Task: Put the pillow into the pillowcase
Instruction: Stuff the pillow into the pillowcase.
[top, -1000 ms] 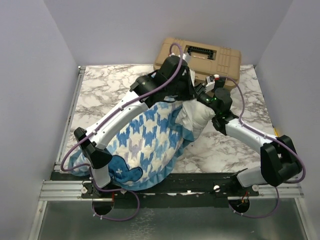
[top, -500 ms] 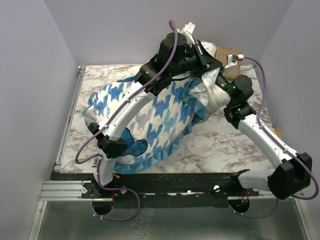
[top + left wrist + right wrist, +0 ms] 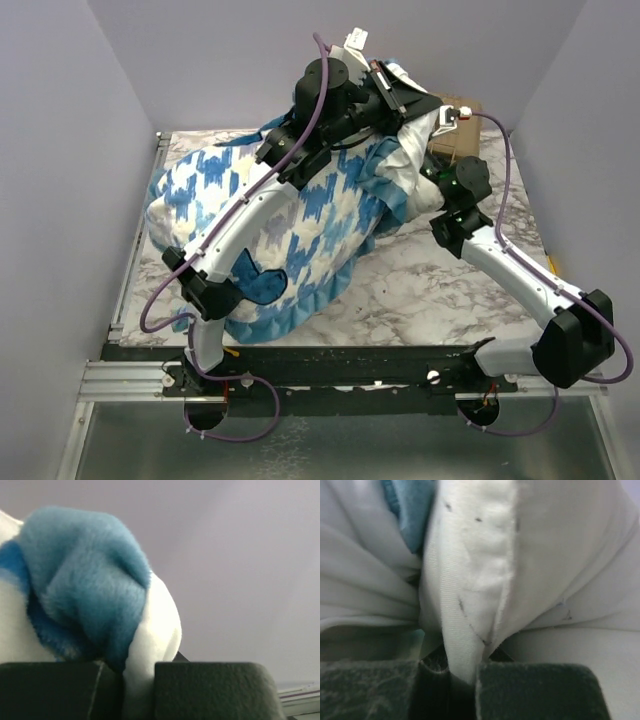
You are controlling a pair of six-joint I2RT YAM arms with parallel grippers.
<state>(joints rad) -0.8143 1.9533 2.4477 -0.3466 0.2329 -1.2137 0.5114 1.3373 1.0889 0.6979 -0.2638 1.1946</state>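
Hanging from both arms, the pillowcase (image 3: 290, 215) is held up at the far right of the marble table (image 3: 430, 290). Its houndstooth side faces the overhead camera, and the lower end with the blue butterfly patch (image 3: 255, 280) sags down to the near left of the table.

Left gripper (image 3: 395, 88): raised high above the far edge, the highest point in the scene. On its wrist camera the left gripper (image 3: 137, 690) has its pads closed tight on the case's edge, with the blue frill (image 3: 85, 585) and white fleece bulging up out of the pinch. Bare wall behind.

Right gripper (image 3: 438, 145): lower, its fingers just left of the left one's, at the case's open end. On its wrist camera the right gripper (image 3: 462, 690) is clamped on a narrow white fold with a fleecy strip along it, seemingly the case's white lining. A scrap of blue frill shows at the upper left. More white cloth is packed around the fold, and I cannot separate lining from pillow there.

Pillow (image 3: 412, 165): mostly inside the case. A white bulge shows at the open end, between the blue frill and the right arm's wrist.

A tan box (image 3: 472, 106) stands at the far right, partly hidden by the cloth and the right arm.
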